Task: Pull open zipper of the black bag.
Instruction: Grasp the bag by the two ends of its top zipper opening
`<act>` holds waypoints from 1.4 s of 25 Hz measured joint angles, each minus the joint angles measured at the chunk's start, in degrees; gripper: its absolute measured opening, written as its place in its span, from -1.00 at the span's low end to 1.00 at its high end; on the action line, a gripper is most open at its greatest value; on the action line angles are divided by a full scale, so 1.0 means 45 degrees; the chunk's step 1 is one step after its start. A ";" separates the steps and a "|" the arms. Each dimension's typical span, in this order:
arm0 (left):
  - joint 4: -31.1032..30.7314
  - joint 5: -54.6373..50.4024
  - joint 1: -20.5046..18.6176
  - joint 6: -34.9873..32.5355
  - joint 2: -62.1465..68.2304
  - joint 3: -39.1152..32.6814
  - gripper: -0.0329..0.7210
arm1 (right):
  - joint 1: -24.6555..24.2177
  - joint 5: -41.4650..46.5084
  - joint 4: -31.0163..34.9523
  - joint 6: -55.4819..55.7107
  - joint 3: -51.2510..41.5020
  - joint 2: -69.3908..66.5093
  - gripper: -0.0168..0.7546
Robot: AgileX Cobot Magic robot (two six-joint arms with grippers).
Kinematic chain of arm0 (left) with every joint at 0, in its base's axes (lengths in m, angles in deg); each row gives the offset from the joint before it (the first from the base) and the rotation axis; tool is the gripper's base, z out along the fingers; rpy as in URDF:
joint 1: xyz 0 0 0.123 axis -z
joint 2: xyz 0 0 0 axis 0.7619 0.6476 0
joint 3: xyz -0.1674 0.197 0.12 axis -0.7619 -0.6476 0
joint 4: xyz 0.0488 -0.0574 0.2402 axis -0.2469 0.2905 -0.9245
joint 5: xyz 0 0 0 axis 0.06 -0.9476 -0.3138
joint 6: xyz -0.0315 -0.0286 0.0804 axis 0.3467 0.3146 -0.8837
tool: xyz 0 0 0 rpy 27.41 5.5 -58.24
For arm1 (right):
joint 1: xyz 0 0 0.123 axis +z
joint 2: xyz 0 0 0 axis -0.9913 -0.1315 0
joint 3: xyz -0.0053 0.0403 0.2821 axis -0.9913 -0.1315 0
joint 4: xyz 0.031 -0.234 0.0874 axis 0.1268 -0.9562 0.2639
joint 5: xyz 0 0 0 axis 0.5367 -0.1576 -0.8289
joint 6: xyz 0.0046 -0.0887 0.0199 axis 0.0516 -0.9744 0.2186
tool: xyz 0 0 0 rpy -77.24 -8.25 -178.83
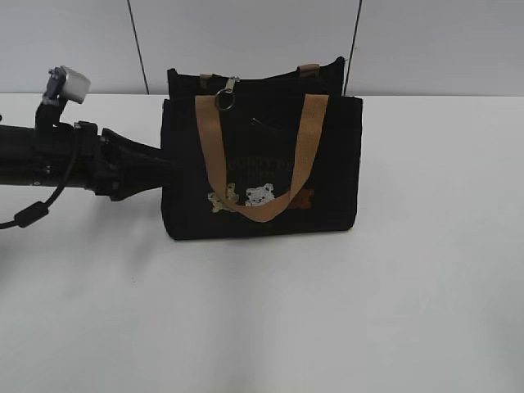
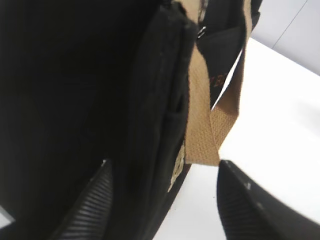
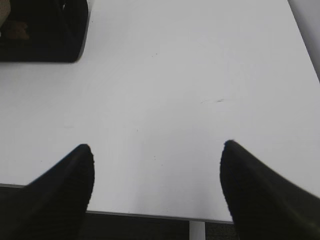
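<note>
We find the small silver metal slider with its round key-ring pull (image 1: 227, 97) at the left end of the black zip track, along the top of the small rectangular black fabric tote with tan webbing handles (image 1: 262, 172), which stands upright on the white table (image 1: 327, 311) near its far edge. We judge the zip unopened: the slider sits at one end, untouched by either arm. The left gripper (image 2: 162, 200) is at the bag's left side, jaws spread to either side of its front corner edge but not clamped. The right gripper (image 3: 157, 187) hangs released over bare table, well apart from the bag. The whole pull remains.
</note>
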 joint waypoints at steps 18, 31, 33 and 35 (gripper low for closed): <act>0.0039 -0.0086 0.0052 -0.0466 0.0503 0.0552 0.38 | 0.0000 0.0000 0.0000 0.0000 0.0000 0.0000 0.58; 0.0066 -0.0109 0.0052 -0.0466 0.0503 0.0892 0.04 | 0.0000 0.0000 0.0000 0.0000 0.0000 0.0000 0.58; 0.0066 -0.0109 0.0052 -0.0466 0.0503 0.0892 -0.15 | 0.0000 0.0000 0.0000 0.0000 0.0000 0.0000 0.58; 0.0066 -0.0120 0.0052 -0.0466 0.0503 0.0892 -0.38 | 0.0000 0.0000 0.0000 0.0000 0.0000 0.0000 0.58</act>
